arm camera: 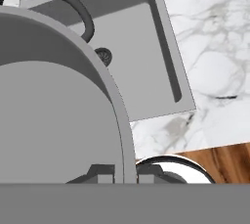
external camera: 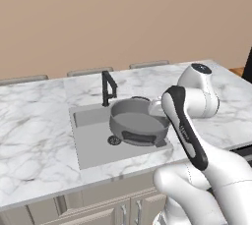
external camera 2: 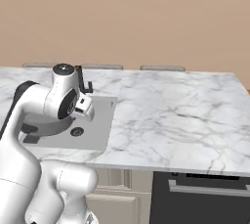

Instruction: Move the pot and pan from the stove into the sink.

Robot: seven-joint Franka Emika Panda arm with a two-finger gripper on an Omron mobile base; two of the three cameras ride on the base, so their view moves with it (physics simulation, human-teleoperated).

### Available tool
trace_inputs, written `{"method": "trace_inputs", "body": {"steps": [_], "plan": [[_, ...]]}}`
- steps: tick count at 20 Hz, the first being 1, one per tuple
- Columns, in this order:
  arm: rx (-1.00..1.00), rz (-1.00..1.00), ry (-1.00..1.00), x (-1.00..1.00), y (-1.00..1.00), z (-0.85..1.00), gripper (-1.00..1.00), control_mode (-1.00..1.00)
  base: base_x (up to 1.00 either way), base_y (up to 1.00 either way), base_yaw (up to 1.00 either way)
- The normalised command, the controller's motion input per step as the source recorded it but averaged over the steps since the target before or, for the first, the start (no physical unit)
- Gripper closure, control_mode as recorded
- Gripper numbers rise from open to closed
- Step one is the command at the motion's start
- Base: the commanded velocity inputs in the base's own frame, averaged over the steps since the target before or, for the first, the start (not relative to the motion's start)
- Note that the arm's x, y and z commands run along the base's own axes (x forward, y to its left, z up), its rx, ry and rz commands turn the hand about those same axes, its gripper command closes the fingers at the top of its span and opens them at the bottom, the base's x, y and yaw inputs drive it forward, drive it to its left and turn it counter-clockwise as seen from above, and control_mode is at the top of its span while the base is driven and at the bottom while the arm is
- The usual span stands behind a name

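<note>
The round grey metal pot [external camera: 135, 121], deep and straight-walled with a dark loop handle at its far rim, hangs tilted over the rectangular steel sink [external camera: 91, 143], whose flat smooth floor has a small round drain [external camera: 114, 140]. The gripper [arm camera: 123, 171] is closed on the pot's thin rim, one dark finger inside the wall and one outside. A black angular faucet [external camera: 108, 87] stands at the sink's back edge, set in the veined white marble counter [external camera: 34, 121]
</note>
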Motion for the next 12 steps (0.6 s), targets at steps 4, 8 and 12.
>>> {"method": "trace_inputs", "body": {"steps": [4,8,12], "plan": [[-0.07,0.00,0.12,0.00,0.00,-0.34,1.00,-1.00,0.00,0.00,0.00],[-0.02,0.00,0.03,0.11,0.00,-0.18,1.00,-1.00,0.00,0.00,0.00],[0.00,0.00,0.00,0.35,0.00,-0.11,1.00,-1.00,0.00,0.00,0.00]]}}
